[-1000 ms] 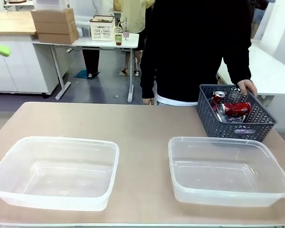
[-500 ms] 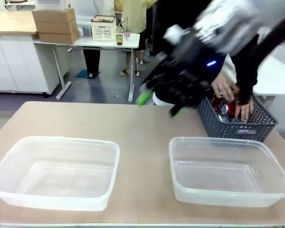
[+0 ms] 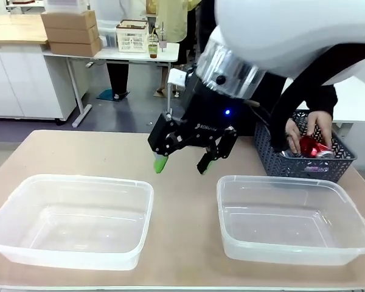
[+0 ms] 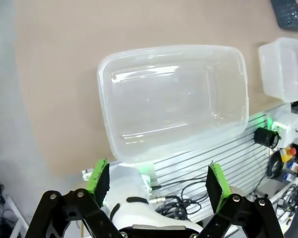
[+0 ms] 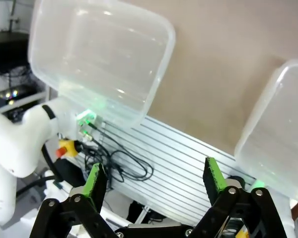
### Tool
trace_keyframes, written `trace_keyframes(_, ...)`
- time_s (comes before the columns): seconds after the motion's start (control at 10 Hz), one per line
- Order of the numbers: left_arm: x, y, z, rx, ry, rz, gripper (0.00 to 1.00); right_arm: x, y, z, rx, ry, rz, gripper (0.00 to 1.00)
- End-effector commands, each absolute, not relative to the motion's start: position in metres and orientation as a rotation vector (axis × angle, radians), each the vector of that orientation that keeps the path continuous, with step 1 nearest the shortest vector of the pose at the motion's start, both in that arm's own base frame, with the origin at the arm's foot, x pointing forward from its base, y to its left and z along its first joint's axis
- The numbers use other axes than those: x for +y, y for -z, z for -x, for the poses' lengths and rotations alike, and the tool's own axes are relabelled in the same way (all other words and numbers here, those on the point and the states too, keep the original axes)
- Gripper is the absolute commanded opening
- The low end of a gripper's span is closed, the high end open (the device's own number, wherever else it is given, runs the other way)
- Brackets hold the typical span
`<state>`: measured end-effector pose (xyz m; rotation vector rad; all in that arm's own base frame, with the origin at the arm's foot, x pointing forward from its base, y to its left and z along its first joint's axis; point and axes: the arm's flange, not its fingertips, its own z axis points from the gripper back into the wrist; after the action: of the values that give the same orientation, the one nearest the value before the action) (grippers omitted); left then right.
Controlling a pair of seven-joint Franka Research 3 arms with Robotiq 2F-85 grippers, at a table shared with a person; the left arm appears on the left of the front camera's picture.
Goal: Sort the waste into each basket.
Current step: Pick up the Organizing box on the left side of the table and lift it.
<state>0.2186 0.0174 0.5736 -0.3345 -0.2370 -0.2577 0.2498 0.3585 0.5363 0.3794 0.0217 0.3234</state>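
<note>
Two clear tubs stand side by side on the tan table, the left basket [image 3: 73,180] and the right basket [image 3: 280,179], both with nothing in them. The waste, red cans [image 3: 313,148], lies in a dark lattice basket [image 3: 328,165] at the far right, where a person's hands [image 3: 319,125] reach in. My right gripper [image 3: 184,164] hangs open over the table between the tubs, holding nothing. The right wrist view has its open fingers [image 5: 95,181] above one tub [image 5: 99,54] and another tub [image 5: 278,134]. My left gripper [image 4: 157,178] is open, high over a clear tub [image 4: 174,99].
The person in black stands at the far edge behind the dark basket. Bare table [image 3: 109,152] lies beyond the tubs. A second tub [image 4: 285,69] and the dark basket's corner [image 4: 290,12] sit at the left wrist view's top right.
My right arm has swung in from the right and come down over the middle of the table. The person's hands have moved into the dark basket among the cans.
</note>
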Motion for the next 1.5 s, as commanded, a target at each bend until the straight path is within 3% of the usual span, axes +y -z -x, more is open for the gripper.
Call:
trace_keyframes(0.0,0.023,-0.577,-0.213,-0.234,0.233,0.327,1.0,0.363,-0.532,-0.247,0.018,-0.33,-0.362,1.0)
trace_keyframes(0.2,0.014,-0.547,-0.234,-0.207,0.233,0.345,1.0,0.46,-0.495,-0.263,0.273,-0.13,-0.393,1.0)
trace_keyframes(0.4,0.011,-0.487,-0.252,-0.118,0.173,0.32,1.0,0.513,-0.454,-0.268,0.239,0.057,-0.286,1.0)
trace_keyframes(0.5,0.001,-0.447,-0.253,-0.03,0.175,0.338,1.0,0.522,-0.431,-0.274,0.238,0.106,-0.185,1.0)
trace_keyframes(0.7,-0.017,-0.395,-0.249,0.007,0.184,0.289,1.0,0.506,-0.42,-0.28,0.268,0.124,-0.126,1.0)
trace_keyframes(0.8,-0.026,-0.384,-0.252,0.041,0.163,0.263,1.0,0.48,-0.438,-0.285,0.244,0.149,-0.133,1.0)
trace_keyframes(0.9,0.007,-0.469,-0.292,0.008,0.181,0.317,1.0,0.5,-0.399,-0.274,0.248,0.115,-0.171,1.0)
trace_keyframes(1.4,-0.013,-0.396,-0.301,0.086,0.139,0.159,1.0,0.49,-0.387,-0.293,0.191,0.169,-0.01,1.0)
